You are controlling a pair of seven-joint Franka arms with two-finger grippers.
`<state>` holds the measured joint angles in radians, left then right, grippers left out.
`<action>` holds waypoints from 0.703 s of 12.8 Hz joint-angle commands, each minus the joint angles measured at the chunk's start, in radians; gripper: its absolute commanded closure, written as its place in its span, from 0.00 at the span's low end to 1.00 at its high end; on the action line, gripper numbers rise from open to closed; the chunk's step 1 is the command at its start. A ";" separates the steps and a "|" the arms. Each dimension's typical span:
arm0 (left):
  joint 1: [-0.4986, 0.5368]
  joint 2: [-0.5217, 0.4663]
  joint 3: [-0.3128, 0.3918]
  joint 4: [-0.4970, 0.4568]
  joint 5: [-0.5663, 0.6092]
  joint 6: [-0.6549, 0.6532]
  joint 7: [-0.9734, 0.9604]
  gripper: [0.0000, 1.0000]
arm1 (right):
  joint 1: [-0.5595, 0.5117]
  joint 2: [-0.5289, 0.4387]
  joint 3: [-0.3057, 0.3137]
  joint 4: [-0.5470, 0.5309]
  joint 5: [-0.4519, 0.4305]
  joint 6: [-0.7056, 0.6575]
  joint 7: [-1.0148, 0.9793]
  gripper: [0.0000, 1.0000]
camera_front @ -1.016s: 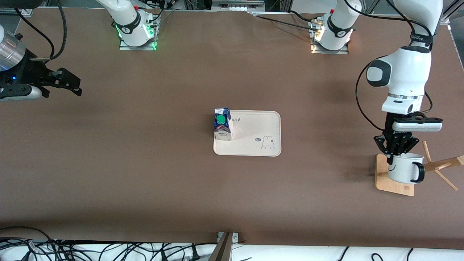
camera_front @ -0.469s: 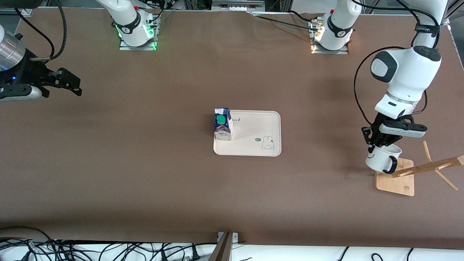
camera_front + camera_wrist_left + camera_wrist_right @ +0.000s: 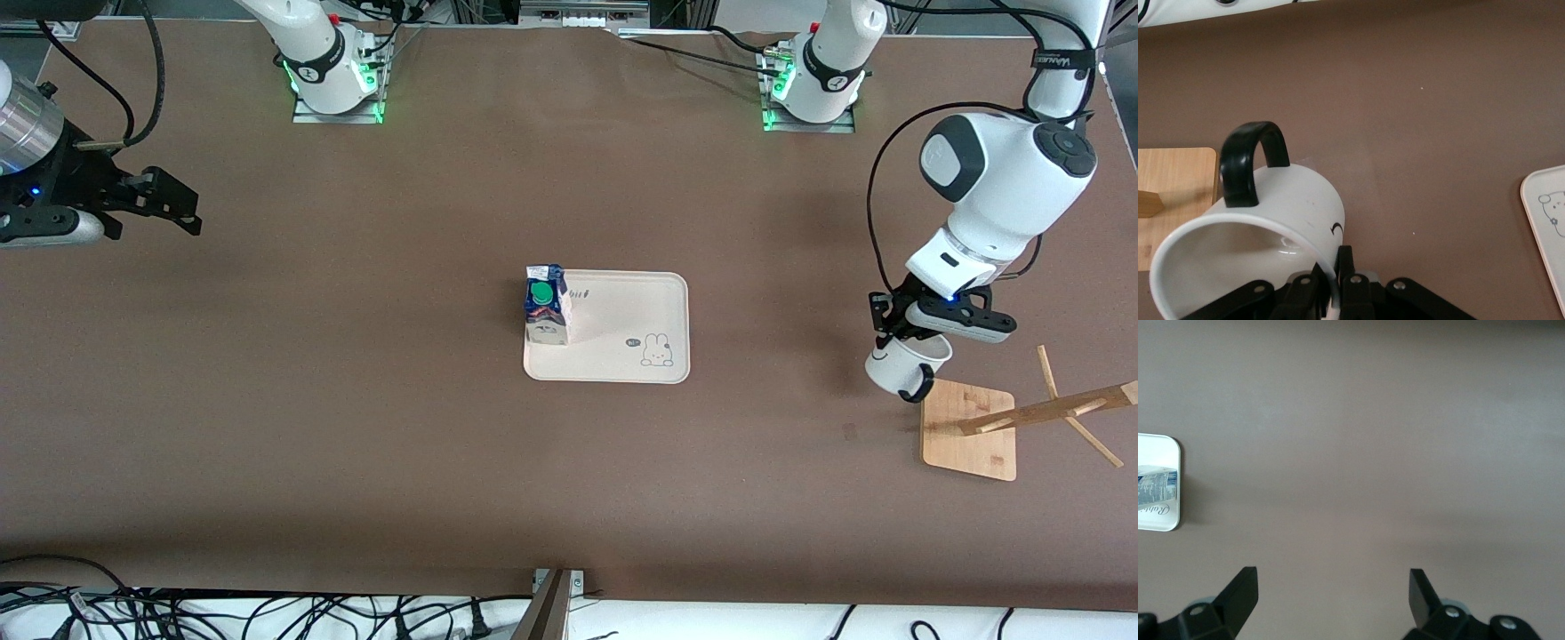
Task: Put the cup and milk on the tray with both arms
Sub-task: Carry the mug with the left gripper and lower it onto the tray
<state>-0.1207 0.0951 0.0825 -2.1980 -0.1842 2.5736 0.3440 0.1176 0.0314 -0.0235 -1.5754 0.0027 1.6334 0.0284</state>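
Since a second ago the cup (image 3: 903, 368) has come off the wooden rack base (image 3: 969, 430) and been carried toward the tray (image 3: 622, 360), so now it hangs over bare table just beside the base's edge. It's tipped well off upright, open mouth angled up toward the left arm's end of the table, black handle on the underside nearest the front camera. Left gripper (image 3: 892, 339) is pinched on the cup's rim, one finger inside, one outside. The left wrist view shows that clamp (image 3: 1331, 283) close up, plus the mouth and a bit of the smiley, which the front view barely gives. Milk (image 3: 545, 305) stands upright on the tray, at the end toward the right arm. Right gripper (image 3: 164, 206) waits over that arm's end of the table, fingers spread apart and holding nothing.
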 commanded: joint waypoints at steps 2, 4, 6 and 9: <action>-0.013 -0.012 -0.010 0.124 0.086 -0.269 -0.032 1.00 | -0.006 0.005 0.010 0.020 -0.009 -0.009 -0.001 0.00; -0.057 -0.002 -0.015 0.220 0.197 -0.456 -0.121 1.00 | -0.007 0.007 0.008 0.020 -0.007 -0.007 -0.001 0.00; -0.130 0.000 -0.023 0.276 0.308 -0.634 -0.250 1.00 | -0.006 0.007 0.010 0.020 -0.007 -0.007 -0.001 0.00; -0.138 0.032 -0.116 0.397 0.299 -0.870 -0.415 1.00 | -0.006 0.005 0.010 0.020 -0.007 -0.010 -0.001 0.00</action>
<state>-0.2540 0.0876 0.0017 -1.8959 0.0910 1.8213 0.0213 0.1177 0.0315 -0.0221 -1.5754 0.0027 1.6333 0.0284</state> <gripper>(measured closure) 0.930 0.000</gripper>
